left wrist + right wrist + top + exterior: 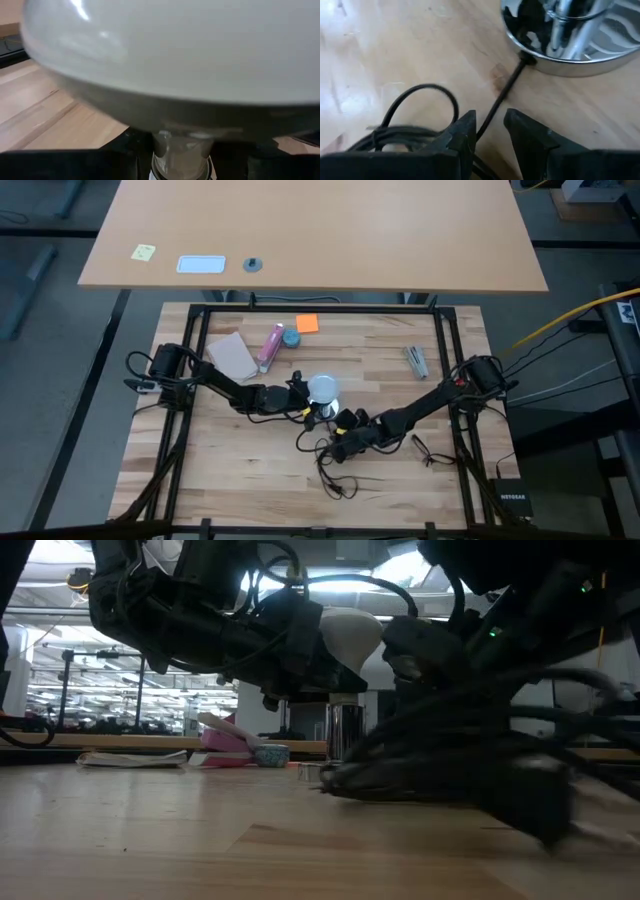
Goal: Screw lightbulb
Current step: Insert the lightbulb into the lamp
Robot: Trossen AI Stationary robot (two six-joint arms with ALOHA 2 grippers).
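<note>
Left claw (300,392) (arm outstretched) grips lightbulb (322,388).
</note>
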